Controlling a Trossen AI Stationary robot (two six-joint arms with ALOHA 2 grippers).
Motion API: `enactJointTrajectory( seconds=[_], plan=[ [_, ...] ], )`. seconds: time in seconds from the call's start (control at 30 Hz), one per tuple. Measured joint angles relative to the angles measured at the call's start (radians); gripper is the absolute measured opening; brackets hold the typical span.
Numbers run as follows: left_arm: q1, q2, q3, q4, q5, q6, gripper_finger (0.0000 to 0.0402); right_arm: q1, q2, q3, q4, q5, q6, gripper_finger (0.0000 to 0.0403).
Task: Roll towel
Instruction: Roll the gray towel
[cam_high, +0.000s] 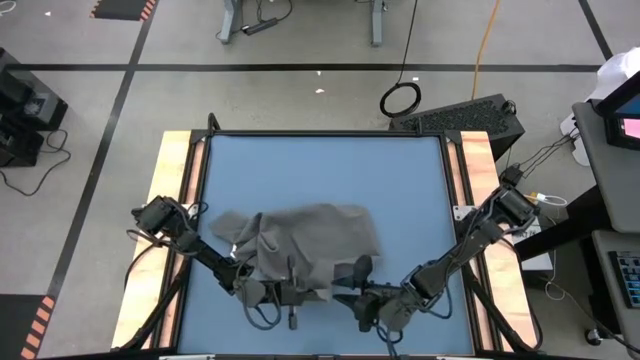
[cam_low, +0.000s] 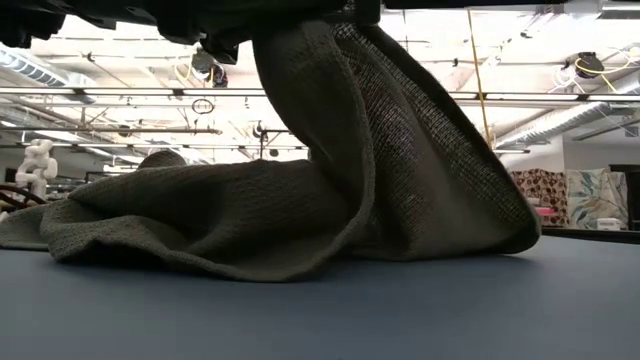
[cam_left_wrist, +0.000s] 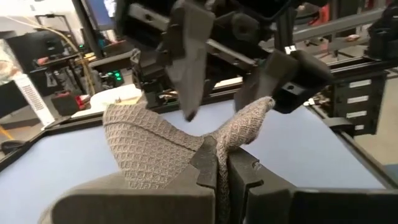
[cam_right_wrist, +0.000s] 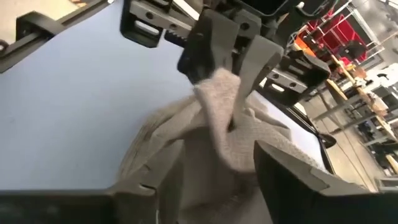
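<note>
The grey-brown towel (cam_high: 300, 240) lies bunched on the blue table (cam_high: 330, 170), toward its near left. One part of it (cam_low: 400, 130) is pulled up into a peak; the rest (cam_low: 200, 220) rests on the tabletop. My left gripper (cam_high: 297, 297) is shut on that raised part, at the towel's near edge. My right gripper (cam_high: 350, 285) stands half open just to its right, and its two fingers (cam_left_wrist: 186, 56) are closing on either side of the towel's raised tip (cam_left_wrist: 264, 104). My left gripper pinches a gathered fold of the towel (cam_left_wrist: 219, 146) between its two fingers, coming in level from the table's near left. The pinched part is lifted clear and drapes down to the rest on the table. My right gripper's one finger (cam_left_wrist: 280, 81) stands close to the towel's tip; whether it touches, I cannot tell.
Wooden rails (cam_high: 175, 200) run along the table's left and right sides. The far third of the blue tabletop is bare. Beyond the table there is room equipment and cables on the floor (cam_high: 400, 98).
</note>
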Motion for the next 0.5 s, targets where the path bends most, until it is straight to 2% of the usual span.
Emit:
enactJointTrajectory(
  seconds=[0.1, 0.3, 0.4, 0.5],
  plan=[
    [-0.001, 0.000, 0.000, -0.001, 0.004, 0.000, 0.0009, -0.009, 0.000, 0.000, 0.037, 0.000, 0.000, 0.0142],
    [-0.001, 0.000, 0.000, -0.002, 0.004, 0.000, 0.0010, -0.004, 0.000, 0.000, 0.067, -0.022, -0.014, 0.0015],
    [-0.001, 0.000, 0.000, -0.002, -0.007, 0.000, 0.0010, -0.005, 0.000, 0.000, 0.100, -0.021, -0.016, 0.0012],
    [-0.013, 0.000, 0.000, 0.000, -0.078, 0.015, 0.0015, -0.005, 0.000, 0.000, 0.133, -0.014, -0.010, 0.0006]
  ],
)
